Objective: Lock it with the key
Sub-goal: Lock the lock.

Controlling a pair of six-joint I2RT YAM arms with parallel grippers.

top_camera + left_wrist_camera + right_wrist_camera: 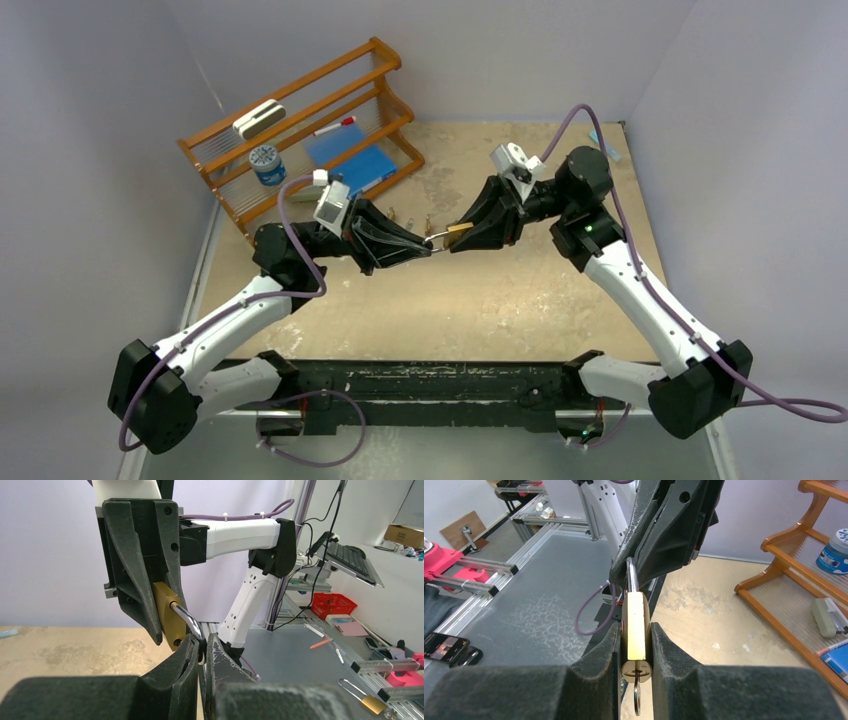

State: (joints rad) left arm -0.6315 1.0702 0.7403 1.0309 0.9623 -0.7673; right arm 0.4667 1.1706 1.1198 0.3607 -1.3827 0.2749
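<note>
A brass padlock (458,232) hangs in the air between both arms over the middle of the table. My right gripper (635,640) is shut on the padlock's brass body (635,630). A key (637,697) sits in the keyhole and hangs out under the body. My left gripper (202,647) is shut on the silver shackle (187,617), which curves out from the body (167,615). One hole in the body's shackle end looks empty. In the top view my left gripper (432,246) and right gripper (462,235) meet tip to tip.
A wooden rack (300,130) stands at the back left with a whiteboard eraser (258,118), a blue-lidded jar (267,165), a blue book (350,155) and a red marker (335,126). Three small metal items (392,213) lie on the table behind the grippers.
</note>
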